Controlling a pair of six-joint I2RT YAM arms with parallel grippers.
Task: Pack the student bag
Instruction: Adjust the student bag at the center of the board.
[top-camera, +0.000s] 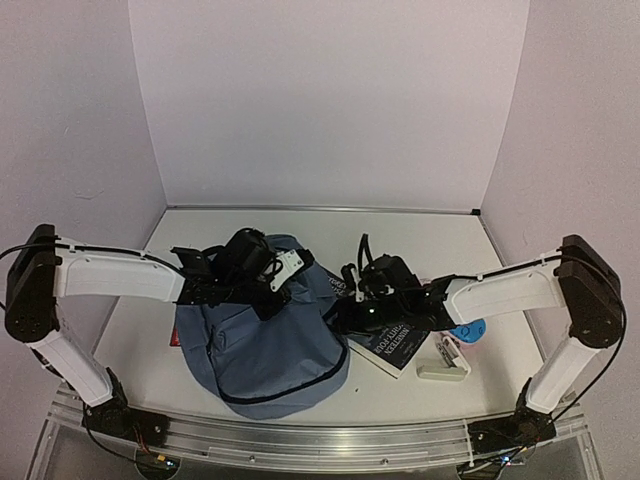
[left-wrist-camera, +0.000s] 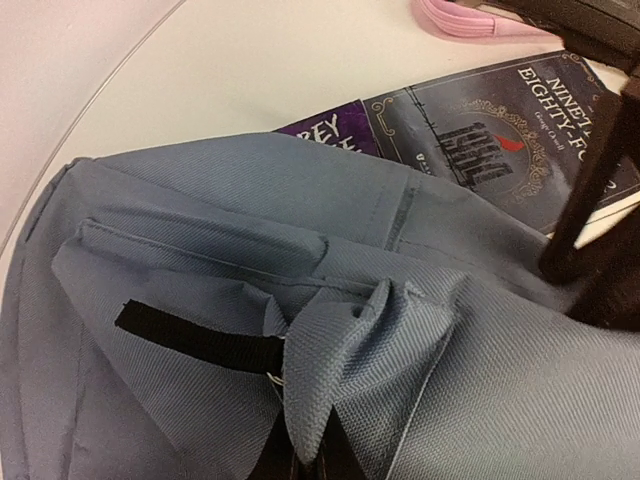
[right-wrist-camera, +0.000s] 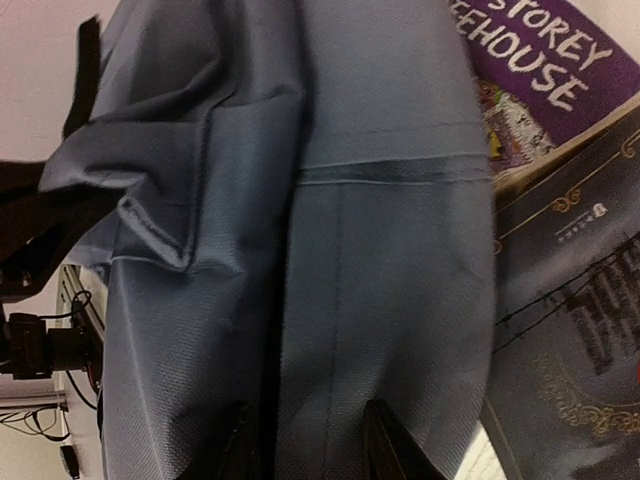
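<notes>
The student bag (top-camera: 262, 345), slate-blue with black trim, lies slumped on the table between both arms. My left gripper (top-camera: 273, 297) is at the bag's top and is shut on a raised fold of its fabric (left-wrist-camera: 330, 380), next to a black strap (left-wrist-camera: 190, 340). My right gripper (top-camera: 346, 312) is pressed against the bag's right edge. Its two dark fingers (right-wrist-camera: 385, 440) stand a little apart, straddling a strip of the bag's cloth (right-wrist-camera: 330, 330), and the cloth between them looks flat, not pinched.
A dark-covered book (top-camera: 397, 346) and a purple book (top-camera: 338, 285) lie partly under the bag's right side and under my right arm. A white object (top-camera: 443, 366), a blue item (top-camera: 468, 328) and a pink thing (left-wrist-camera: 470, 18) lie further right.
</notes>
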